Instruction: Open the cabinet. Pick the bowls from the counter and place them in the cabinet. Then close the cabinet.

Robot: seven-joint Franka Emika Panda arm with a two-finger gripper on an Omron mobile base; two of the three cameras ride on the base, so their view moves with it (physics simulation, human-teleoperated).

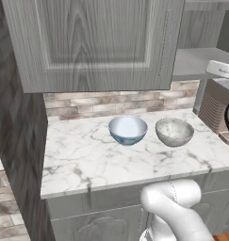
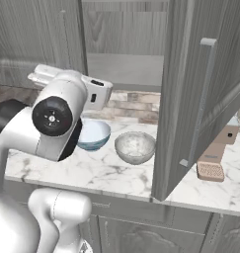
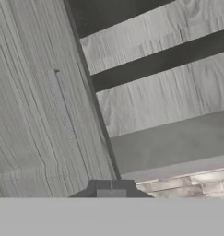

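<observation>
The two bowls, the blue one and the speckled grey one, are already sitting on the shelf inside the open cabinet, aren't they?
Not quite. The blue bowl and the speckled grey bowl sit side by side on the marble counter, not on the shelf. The cabinet does have a door swung open, as you say. The left base view shows the bowls on the counter plainly.

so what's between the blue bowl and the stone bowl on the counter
Nothing: in the left base view only a narrow strip of bare marble counter separates the blue bowl from the stone bowl.
</observation>
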